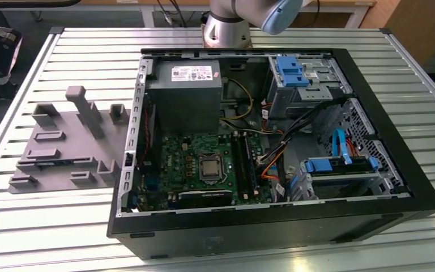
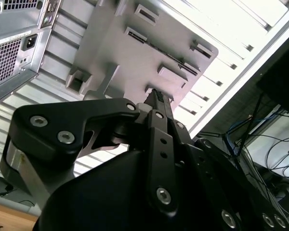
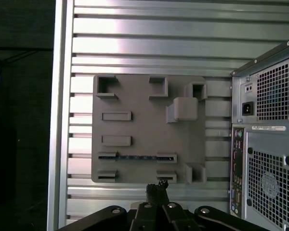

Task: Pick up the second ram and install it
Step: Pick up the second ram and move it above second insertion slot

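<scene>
One stick, the second ram [image 3: 135,157], lay in the grey holder [image 3: 144,103] on the desk [image 3: 159,43] beside the computer case [image 3: 272,110]; my tool [image 3: 156,188] hung over that holder, pressed together, empty.

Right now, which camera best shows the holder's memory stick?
The first wrist view: the second ram shows full-length, edge-on, in the grey holder. The exterior view gives a short sliver; the second wrist view a thin dark edge.

Claw [image 3: 156,186] partly out of frame
</scene>
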Controlling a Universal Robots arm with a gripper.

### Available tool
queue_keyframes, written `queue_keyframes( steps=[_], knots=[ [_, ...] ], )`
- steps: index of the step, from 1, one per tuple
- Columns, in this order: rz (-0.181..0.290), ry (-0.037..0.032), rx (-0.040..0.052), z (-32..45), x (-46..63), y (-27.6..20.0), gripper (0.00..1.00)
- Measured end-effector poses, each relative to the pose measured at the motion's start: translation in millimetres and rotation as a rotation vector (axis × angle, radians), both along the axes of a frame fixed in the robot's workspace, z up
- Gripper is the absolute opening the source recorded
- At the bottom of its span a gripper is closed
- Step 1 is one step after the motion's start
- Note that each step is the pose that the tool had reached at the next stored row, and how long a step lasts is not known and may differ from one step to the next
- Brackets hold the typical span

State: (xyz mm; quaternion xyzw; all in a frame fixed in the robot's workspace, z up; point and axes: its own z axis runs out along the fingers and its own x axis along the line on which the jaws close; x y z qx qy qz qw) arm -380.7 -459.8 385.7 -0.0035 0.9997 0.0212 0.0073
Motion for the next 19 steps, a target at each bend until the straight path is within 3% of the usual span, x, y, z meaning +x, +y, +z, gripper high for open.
queue_keyframes(
  steps=[19],
  knots=[
    [0.034,0.0000,0.0001,0.0,0.0,0.0,0.11]
  ],
)
